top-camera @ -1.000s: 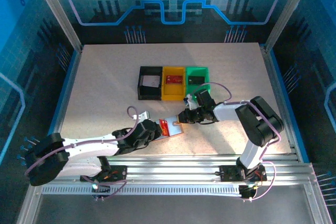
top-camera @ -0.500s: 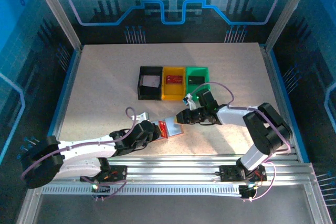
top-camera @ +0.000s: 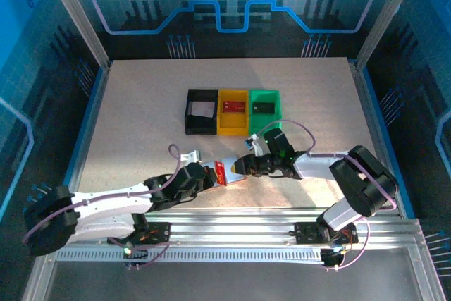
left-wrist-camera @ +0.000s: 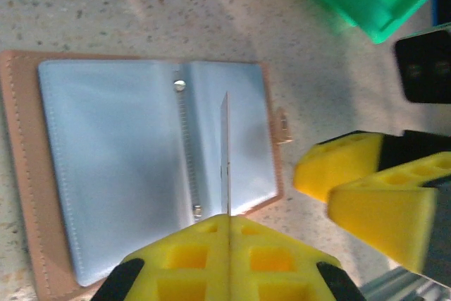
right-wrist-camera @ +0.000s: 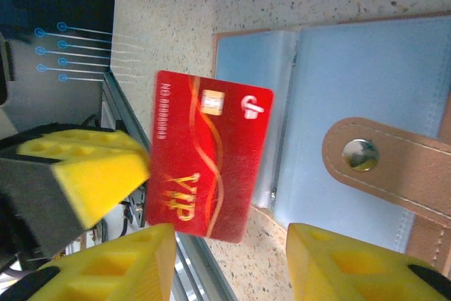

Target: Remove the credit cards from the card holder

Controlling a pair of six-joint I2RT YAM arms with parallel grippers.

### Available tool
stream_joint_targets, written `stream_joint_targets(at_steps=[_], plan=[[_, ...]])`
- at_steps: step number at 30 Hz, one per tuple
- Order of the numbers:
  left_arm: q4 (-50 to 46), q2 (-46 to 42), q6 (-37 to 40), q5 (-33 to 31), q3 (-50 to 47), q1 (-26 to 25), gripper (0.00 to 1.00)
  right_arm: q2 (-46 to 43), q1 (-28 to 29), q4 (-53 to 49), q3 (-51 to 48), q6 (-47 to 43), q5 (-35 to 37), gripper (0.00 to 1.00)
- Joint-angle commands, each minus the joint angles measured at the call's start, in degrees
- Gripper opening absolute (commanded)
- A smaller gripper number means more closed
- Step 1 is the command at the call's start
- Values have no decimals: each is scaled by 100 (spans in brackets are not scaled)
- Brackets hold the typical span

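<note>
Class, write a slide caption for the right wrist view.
Red VIP card out of the open card holder, framed by the spread fingers of the right gripper.

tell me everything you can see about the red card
The red card is a thin, glossy, plastic-looking rectangle with gold swirls, gold VIP lettering, a small chip and a printed number. The left gripper is shut on one edge, holding it over the open card holder, outside its pockets. Nothing else grips it.
</note>
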Motion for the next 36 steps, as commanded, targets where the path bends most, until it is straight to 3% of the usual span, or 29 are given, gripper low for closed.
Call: stream_joint_targets(at_steps=[1,18,36], plan=[[100,-372,288,-145,-4,-66,0,-68,31,840,-168,158,-122,47],[434,-729,393,-200,-65,-228,0,236,43,3221,-769,867,-337,52],[524,-731,411,-288,-23,-273,0,408,311,3965,-871,1062,-285,49]])
